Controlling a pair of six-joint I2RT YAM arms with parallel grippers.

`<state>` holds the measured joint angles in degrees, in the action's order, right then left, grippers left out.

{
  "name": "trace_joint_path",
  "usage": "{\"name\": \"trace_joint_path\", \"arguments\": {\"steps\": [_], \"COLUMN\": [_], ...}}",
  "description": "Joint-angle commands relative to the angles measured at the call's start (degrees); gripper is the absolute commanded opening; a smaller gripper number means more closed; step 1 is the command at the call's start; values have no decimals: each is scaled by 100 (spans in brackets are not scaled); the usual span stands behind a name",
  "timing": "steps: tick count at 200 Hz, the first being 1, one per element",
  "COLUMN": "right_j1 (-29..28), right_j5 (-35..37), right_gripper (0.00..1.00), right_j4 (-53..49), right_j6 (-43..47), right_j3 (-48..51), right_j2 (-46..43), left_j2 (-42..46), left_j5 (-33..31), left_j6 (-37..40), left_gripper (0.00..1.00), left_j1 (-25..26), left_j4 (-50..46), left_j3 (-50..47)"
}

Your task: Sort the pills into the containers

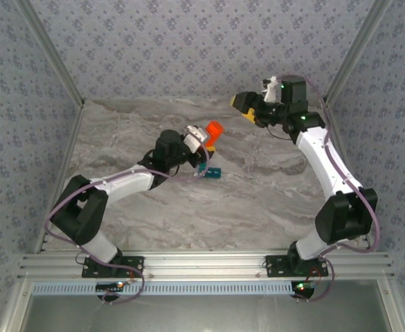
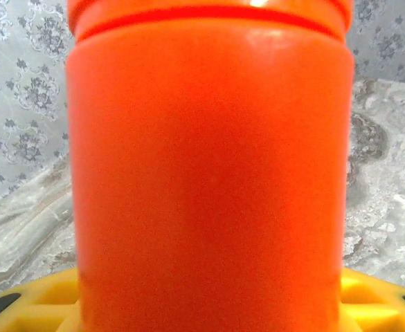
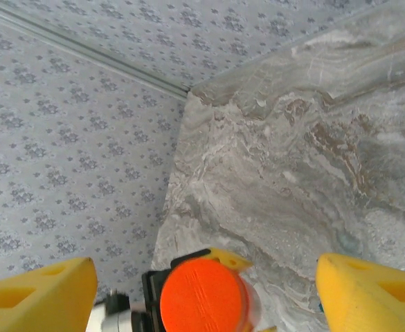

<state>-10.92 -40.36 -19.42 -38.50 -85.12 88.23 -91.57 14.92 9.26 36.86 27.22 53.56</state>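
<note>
Two risks were judged from this moment. The bottle (image 1: pixel 214 130) was clamped in the left gripper (image 1: pixel 203 143) and held off the table (image 1: pixel 271 187), its cap (image 3: pixel 203 296) apparently on, while the right gripper (image 1: pixel 245 106) was spread wide and empty above it. The box (image 1: pixel 212 173) lay on the table just beside the left gripper. Pills could be scattered past the small compartments if the bottle were tipped carelessly, and the box could be knocked if the left wrist came down.

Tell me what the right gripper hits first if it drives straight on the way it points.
Most likely the cap of the orange bottle, dead ahead between the right gripper's open fingers. The gap to it is hard to judge.
</note>
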Motion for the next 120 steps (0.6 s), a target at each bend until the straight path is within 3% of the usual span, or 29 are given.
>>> {"name": "trace_joint_path", "arguments": {"steps": [1,36,120], "right_j1": [113,7,-529], "right_j5": [-499,-810,-1067], "right_gripper": [83,83,82], "right_j4": [82,-265,-786], "right_j6": [738,1688,2349], "right_j3": [215,204,-353], "right_j2": [-196,-216,161], "left_j2": [342,98,-203], "left_j5": [1181,2892,3762], "left_j6": [-466,-1231,-1497], "left_gripper": [0,0,0], "left_j1": [-283,-817,-939], "left_j4": [339,135,-323], "left_j3": [90,551,1016]}}
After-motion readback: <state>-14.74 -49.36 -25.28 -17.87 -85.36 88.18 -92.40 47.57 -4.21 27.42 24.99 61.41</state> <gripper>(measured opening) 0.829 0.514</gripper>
